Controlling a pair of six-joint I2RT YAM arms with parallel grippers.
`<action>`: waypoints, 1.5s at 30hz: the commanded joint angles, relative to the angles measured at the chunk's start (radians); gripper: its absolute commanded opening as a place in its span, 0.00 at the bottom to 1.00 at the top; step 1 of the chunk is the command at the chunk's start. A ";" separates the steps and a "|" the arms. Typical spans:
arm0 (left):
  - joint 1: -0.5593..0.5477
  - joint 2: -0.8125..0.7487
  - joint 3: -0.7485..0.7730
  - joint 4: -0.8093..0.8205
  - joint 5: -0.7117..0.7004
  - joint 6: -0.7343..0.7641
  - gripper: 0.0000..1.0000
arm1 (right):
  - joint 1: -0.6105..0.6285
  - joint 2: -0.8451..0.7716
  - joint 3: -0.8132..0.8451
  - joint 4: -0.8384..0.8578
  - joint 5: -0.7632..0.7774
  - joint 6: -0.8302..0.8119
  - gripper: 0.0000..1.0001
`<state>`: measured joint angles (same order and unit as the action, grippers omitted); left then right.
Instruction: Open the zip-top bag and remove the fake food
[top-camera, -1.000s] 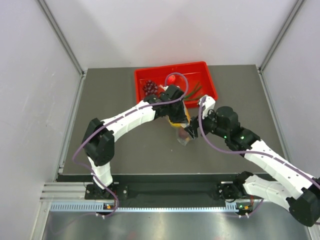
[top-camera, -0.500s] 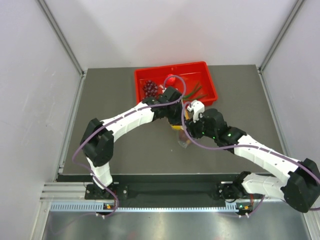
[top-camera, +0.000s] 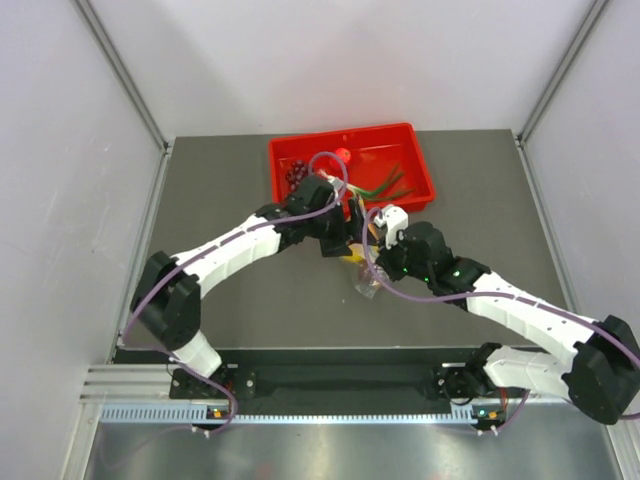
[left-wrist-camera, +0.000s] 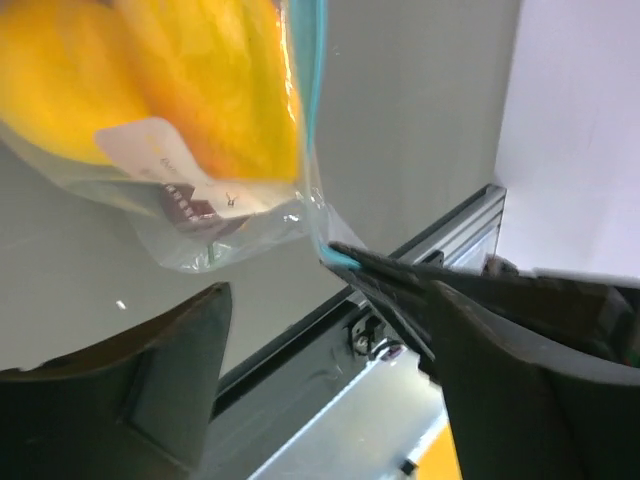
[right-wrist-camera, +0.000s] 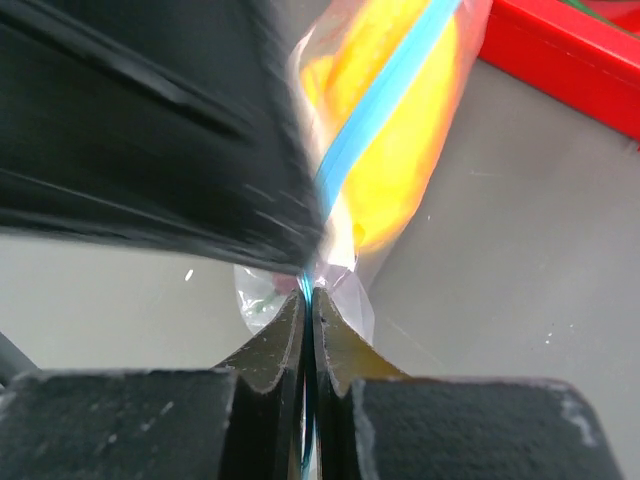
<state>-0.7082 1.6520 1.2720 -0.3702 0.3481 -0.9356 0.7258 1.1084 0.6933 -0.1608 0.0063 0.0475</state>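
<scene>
The bag (top-camera: 366, 268) sits mid-frame over the desk (top-camera: 280, 310), just below the red tray (top-camera: 405, 150), with yellow toy fruit (left-wrist-camera: 150, 70) inside. To open it cleanly, I'd pinch one lip of the blue zip strip (right-wrist-camera: 380, 108) per side, then pull apart. The right tool (right-wrist-camera: 308, 305) is clamped on that strip. The left tool (left-wrist-camera: 280, 275) gapes wide, neither finger touching the bag.

The clear plastic zip-top bag (left-wrist-camera: 250, 225) is shiny and crinkly. Its teal-blue zip strip (right-wrist-camera: 385, 100) is smooth plastic. The white label (left-wrist-camera: 150, 150) looks like paper. The round yellow toy fruit (left-wrist-camera: 60, 90) and the orange toy fruit (left-wrist-camera: 240, 100) inside look smooth. The dark grey table top (top-camera: 250, 290) is dull. The red plastic tray (right-wrist-camera: 560, 60) is glossy. The black fingers (right-wrist-camera: 270, 360) of the right gripper (right-wrist-camera: 308, 300) look dull and grainy.
</scene>
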 joint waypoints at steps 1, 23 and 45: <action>0.033 -0.153 -0.039 0.059 0.049 0.110 0.84 | 0.006 -0.021 0.023 -0.023 0.001 0.029 0.00; 0.245 -0.220 -0.382 0.684 0.322 0.255 0.87 | -0.358 -0.124 0.013 0.095 -0.796 0.330 0.00; 0.151 0.065 -0.341 0.949 0.362 0.167 0.69 | -0.422 -0.111 -0.049 0.225 -0.937 0.434 0.00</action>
<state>-0.5529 1.7199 0.8978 0.4931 0.6781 -0.7666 0.3233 1.0000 0.6292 -0.0071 -0.8928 0.4751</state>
